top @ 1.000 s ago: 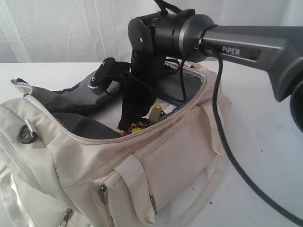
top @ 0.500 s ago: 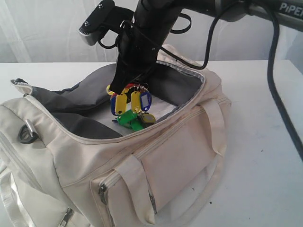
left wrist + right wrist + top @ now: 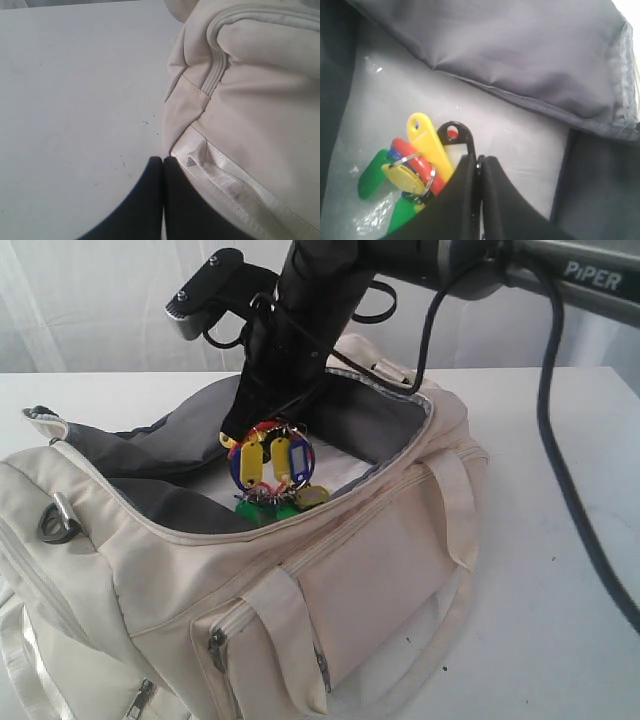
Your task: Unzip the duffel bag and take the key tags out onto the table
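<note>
The key tags (image 3: pixel 270 472) hang in a bunch in the open mouth of the duffel bag (image 3: pixel 380 560), with the right gripper (image 3: pixel 262 432) clamped tight on them from above. The bag sits unzipped on the table (image 3: pixel 560 580). The left gripper (image 3: pixel 163 162) is closed on nothing, just beside the bag's outer fabric.

On table (image 3: pixel 560 570), duffel bag (image 3: pixel 350 580) is sitting; key tags (image 3: pixel 270 468) are hanging under right gripper (image 3: pixel 265 422), over bag's open mouth.
</note>
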`<state>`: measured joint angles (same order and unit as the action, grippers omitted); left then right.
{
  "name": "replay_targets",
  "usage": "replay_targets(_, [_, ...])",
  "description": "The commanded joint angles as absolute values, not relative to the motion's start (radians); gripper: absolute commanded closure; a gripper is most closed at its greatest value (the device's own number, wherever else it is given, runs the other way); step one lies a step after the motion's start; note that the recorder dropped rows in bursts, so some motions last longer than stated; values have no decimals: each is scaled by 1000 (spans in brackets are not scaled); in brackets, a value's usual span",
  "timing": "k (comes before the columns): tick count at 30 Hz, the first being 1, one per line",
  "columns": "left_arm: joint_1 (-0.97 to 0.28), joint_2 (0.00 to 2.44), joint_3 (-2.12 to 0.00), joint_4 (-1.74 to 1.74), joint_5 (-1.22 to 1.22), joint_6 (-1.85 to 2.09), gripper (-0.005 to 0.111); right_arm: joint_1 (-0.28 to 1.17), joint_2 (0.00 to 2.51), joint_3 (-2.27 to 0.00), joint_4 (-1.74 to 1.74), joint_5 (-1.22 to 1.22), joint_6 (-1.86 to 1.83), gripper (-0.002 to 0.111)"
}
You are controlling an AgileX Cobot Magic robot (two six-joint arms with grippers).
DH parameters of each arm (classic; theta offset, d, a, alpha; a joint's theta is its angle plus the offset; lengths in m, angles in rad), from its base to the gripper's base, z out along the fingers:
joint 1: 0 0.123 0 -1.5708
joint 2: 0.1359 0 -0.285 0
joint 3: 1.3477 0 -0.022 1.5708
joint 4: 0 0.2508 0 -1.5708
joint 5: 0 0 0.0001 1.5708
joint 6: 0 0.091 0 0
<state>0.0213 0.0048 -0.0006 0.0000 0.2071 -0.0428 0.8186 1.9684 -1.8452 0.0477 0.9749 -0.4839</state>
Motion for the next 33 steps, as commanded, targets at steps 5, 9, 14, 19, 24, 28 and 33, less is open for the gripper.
replay_targets(5, [19,0,0,0,206,-49,107,816,2040,-1848,0,716,-324,108])
replay_targets(9, [19,0,0,0,206,-49,107,816,2087,-1848,0,610,-259,108])
replay_targets(14, [19,0,0,0,206,-49,107,816,2137,-1848,0,522,-233,108])
replay_targets(19, [19,0,0,0,206,-49,107,816,2154,-1848,0,524,-233,92])
replay_targets(24, [19,0,0,0,206,-49,107,816,2148,-1848,0,544,-231,63])
replay_targets(28, [19,0,0,0,206,-49,107,816,2101,-1848,-27,653,-270,46])
replay_targets(33, [19,0,0,0,206,-49,107,816,2107,-1848,-53,788,-363,46])
